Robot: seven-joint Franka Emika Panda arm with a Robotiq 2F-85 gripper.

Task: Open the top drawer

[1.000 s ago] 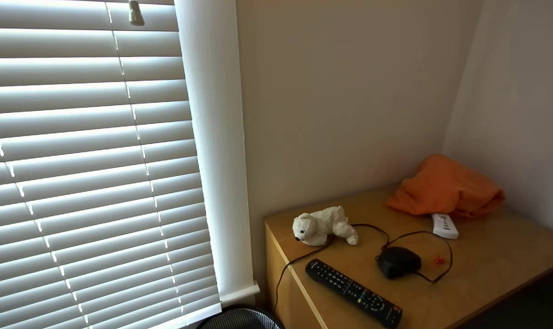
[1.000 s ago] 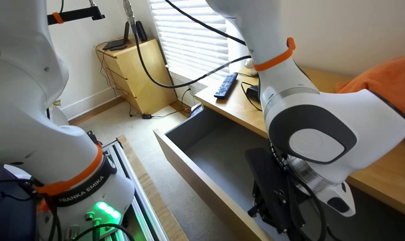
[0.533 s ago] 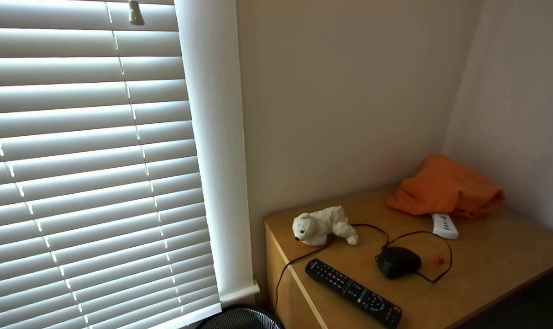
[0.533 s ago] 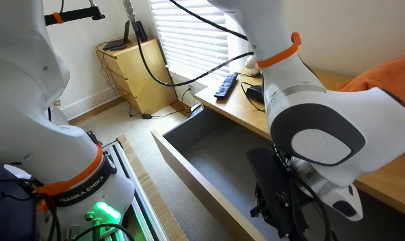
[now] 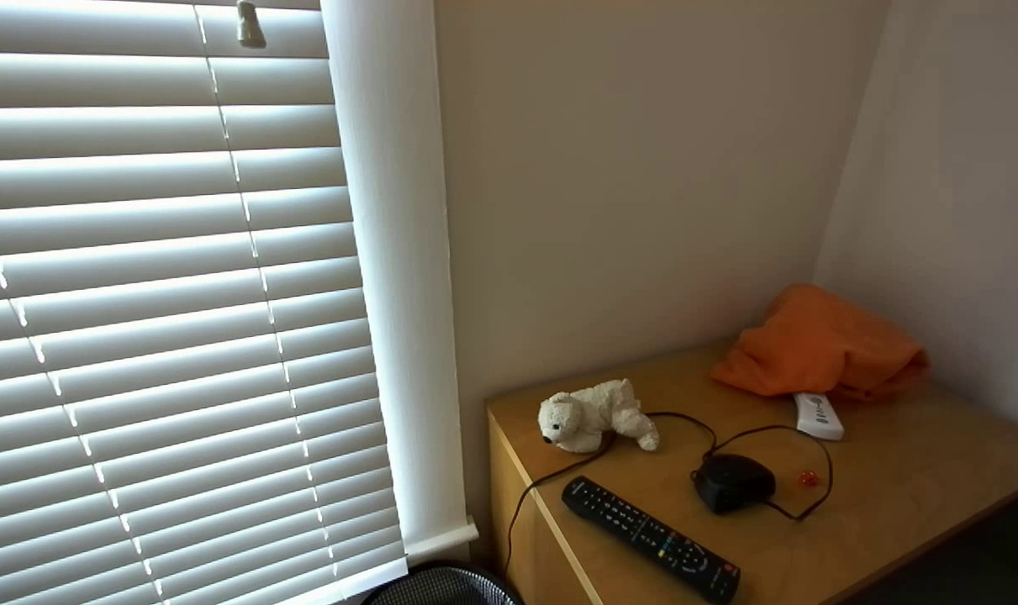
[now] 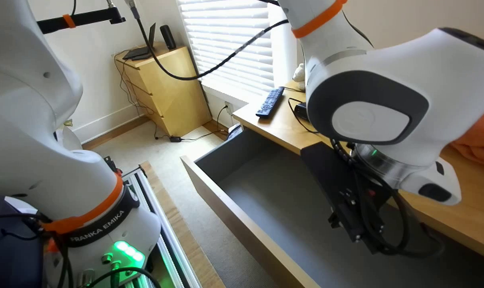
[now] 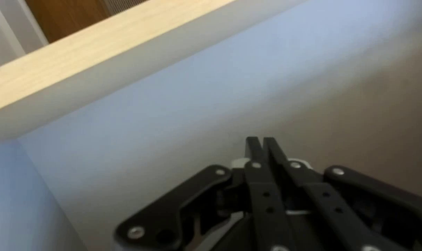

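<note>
Jaws: In the wrist view they are seen brought together, with only a thin slit between the tips; nothing is seen held. They are directed into the top drawer (image 7: 162, 122); whether any surface is touched cannot be told.
Front panel (image 7: 109, 37): In the same view its rim is seen apart from the jaws, so no pulling is judged to be applied.
Black mount (image 6: 329, 176): By it the jaws are mostly hidden in an exterior view; it is seen over the inside of the drawer.
Top drawer: It is found well out from under the desk (image 6: 279, 126), so the opening is judged to be finished, or nearly.
Arm (image 6: 385, 112): The step in hand is judged to be the retreat. It is best done by a slow, straight rise with the jaws together, before any turn to the side, so that the panel is not struck and the drawer is not pushed back.
Cable loop (image 6: 404, 228): It is seen beside the mount and should be watched, since the rim could be caught by it.
Orange cloth (image 5: 820, 344): It is seen on the desk in both exterior views; contact should be avoided.
</note>
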